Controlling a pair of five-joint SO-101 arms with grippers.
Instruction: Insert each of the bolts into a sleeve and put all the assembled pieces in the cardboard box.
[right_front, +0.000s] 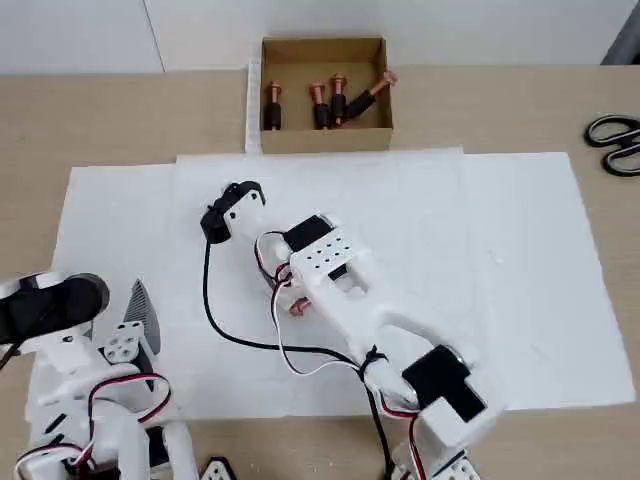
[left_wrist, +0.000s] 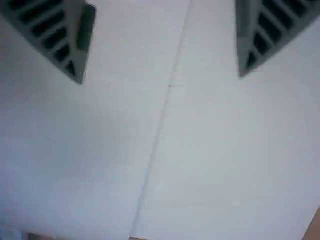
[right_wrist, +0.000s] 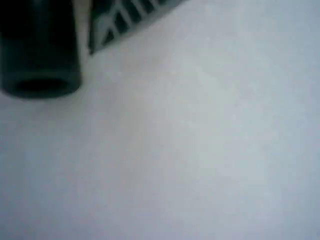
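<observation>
You have bright, even light over the white sheet (right_front: 520, 280). Beneath the left gripper (left_wrist: 160, 77) a soft, faint shadow dims it.

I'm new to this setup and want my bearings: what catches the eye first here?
The cardboard box at the far edge of the table, with four sleeved bolts inside. Next, the right gripper over the white paper, holding a black sleeve. Scissors lie on the bare wood beside the paper.
</observation>
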